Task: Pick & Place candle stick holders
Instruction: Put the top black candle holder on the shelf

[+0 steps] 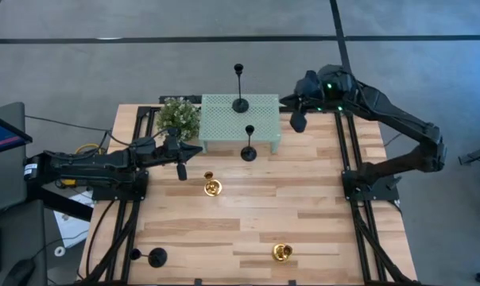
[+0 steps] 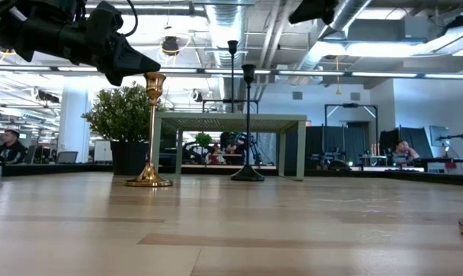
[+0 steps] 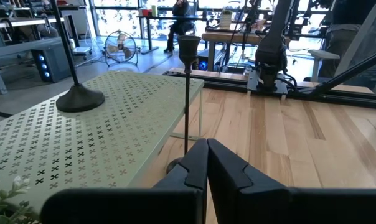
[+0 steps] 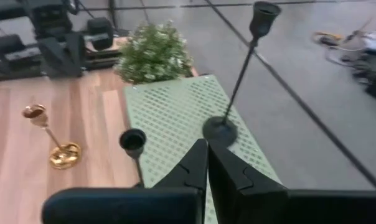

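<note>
Both end effectors have their fingers pressed together and hold nothing. In the high view the right end effector [image 1: 298, 121] hangs just off the right end of the pale green perforated stand [image 1: 216, 119], above the wooden tabletop [image 1: 319, 214]; its wrist view shows the two dark fingers [image 4: 200, 163] meeting edge to edge. The left end effector [image 1: 181, 169] hovers over the tabletop near the stand's front left corner, beside the small green potted plant [image 1: 179, 116], its fingers [image 3: 203, 163] likewise touching. One black candle stick holder [image 1: 240, 103] stands upright on top of the stand, toward its middle. A second black candle stick holder [image 1: 249, 152] stands upright on the tabletop, just in front of the stand's front edge. A gold candle stick holder [image 1: 212, 187] stands on the tabletop a little to the right of the left end effector, and the low view shows it upright [image 2: 149, 181]. Another gold candle stick holder [image 1: 283, 253] sits near the front edge of the tabletop, right of centre. A third black candle stick holder [image 1: 156, 257] is at the front left corner, well apart from the others.
</note>
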Motion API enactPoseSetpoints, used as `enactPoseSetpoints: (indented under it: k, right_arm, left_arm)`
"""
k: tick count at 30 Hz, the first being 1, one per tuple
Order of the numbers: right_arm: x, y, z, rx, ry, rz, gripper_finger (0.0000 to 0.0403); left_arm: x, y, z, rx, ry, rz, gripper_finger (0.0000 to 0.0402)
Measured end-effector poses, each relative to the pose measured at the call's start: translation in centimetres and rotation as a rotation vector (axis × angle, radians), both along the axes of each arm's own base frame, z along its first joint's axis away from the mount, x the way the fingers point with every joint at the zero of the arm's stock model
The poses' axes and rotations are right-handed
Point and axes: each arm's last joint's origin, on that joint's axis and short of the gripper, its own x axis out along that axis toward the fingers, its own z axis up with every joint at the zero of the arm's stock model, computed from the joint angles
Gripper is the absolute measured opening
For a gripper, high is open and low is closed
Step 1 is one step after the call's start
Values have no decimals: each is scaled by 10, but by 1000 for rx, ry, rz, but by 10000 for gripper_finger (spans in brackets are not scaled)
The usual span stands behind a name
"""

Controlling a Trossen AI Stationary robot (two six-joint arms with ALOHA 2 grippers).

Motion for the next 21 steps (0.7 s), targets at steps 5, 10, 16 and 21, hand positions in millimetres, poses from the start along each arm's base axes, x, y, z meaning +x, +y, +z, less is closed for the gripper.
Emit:
enactPoseSetpoints:
  k: [5, 10, 16, 21]
  right_arm:
    - [-6, 17, -14, -34, 13, -22, 1]
    - [-16, 27, -45, -20, -44, -46, 1]
    - [-37, 39, -85, 36, -103, -70, 0]
    - [-49, 50, -110, 68, -181, -54, 0]
  left_arm:
    - [0, 0, 0, 0, -1, 1, 8]
    - [0, 0, 0, 0, -2, 1, 8]
    - [0, 0, 0, 0, -3, 1, 8]
    - [0, 0, 0, 0, -3, 0, 8]
